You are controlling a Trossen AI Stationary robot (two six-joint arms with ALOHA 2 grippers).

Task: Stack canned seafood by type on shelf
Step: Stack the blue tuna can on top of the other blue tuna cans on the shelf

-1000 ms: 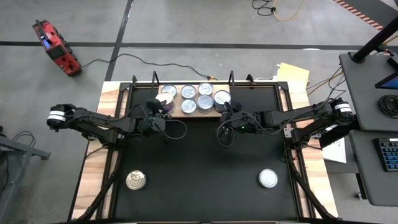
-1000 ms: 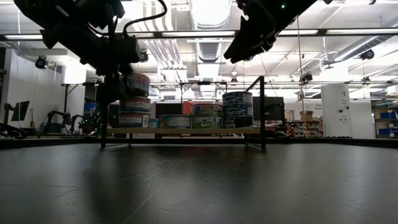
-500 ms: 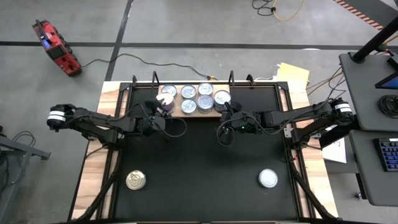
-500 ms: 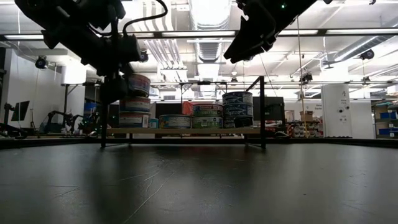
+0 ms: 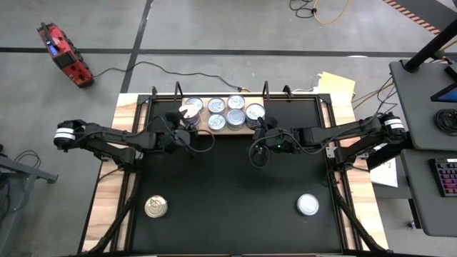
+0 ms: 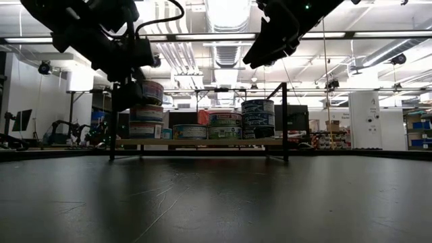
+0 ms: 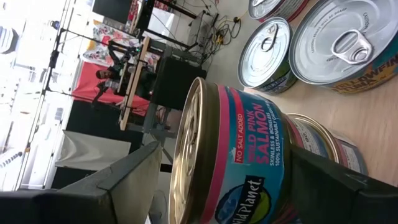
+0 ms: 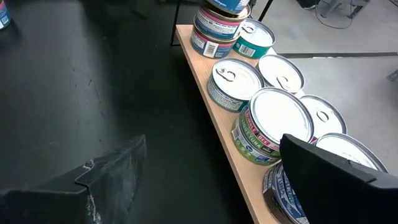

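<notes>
At the shelf's left end, the left gripper (image 5: 184, 126) is spread around a salmon can (image 7: 233, 163) set atop a stack, apparently released. That stack could be toppled if the can is clipped during withdrawal. The right gripper (image 5: 260, 130) is held wide beside the shelf (image 5: 243, 129). Two cans (image 5: 156, 207) are left on the black table (image 5: 228, 193); a workshop is seen behind.

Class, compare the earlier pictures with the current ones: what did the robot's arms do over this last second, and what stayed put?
The left gripper has let go of the pink salmon can it set atop the stack at the shelf's left end: its fingers have spread and shifted slightly toward the table's right. The right gripper stayed open beside the shelf's right end. The two loose cans on the table have not moved.
</notes>
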